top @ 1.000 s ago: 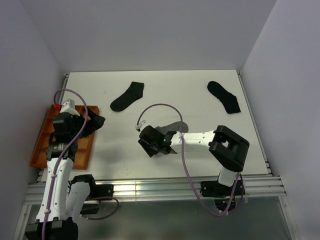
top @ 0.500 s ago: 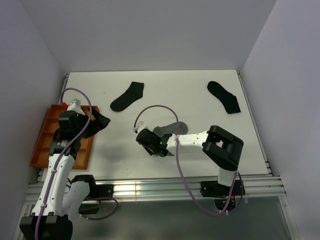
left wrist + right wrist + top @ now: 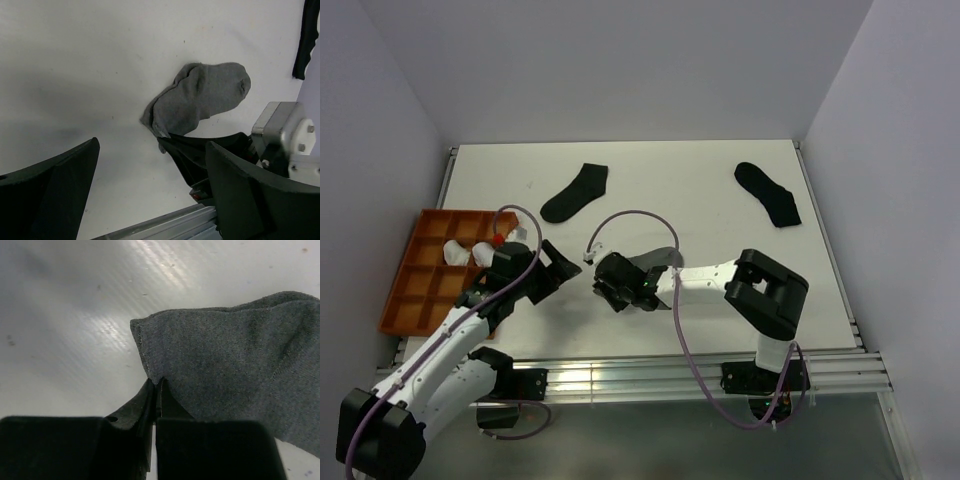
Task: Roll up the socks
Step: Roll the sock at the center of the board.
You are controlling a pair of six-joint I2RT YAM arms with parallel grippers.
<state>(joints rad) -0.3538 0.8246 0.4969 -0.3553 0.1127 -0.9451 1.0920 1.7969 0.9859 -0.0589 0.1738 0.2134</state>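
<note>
Looking down from above, we see the right gripper (image 3: 617, 287) low at centre frame, its tips pressed together on the hem of the grey sock (image 3: 662, 260). The sock lies flat on the white table (image 3: 720, 170), stretching up and right from that pinch. In the right wrist view the two black tips meet with no gap at the sock's lower left edge, and the cloth fills the right half of the frame. Just left of them hangs the left gripper (image 3: 560, 272), its jaws wide apart and holding nothing. In its own wrist view the fingers (image 3: 50, 190) sit at the bottom corners, with the sock in the middle between them and apart from both. A black sock (image 3: 575, 193) lies in the upper middle of the top view, and a second black sock (image 3: 768, 193) lies at upper right, well apart from it. At the left edge sits an orange tray (image 3: 420, 290), with white bundles (image 3: 458, 251) in its upper compartments.
</note>
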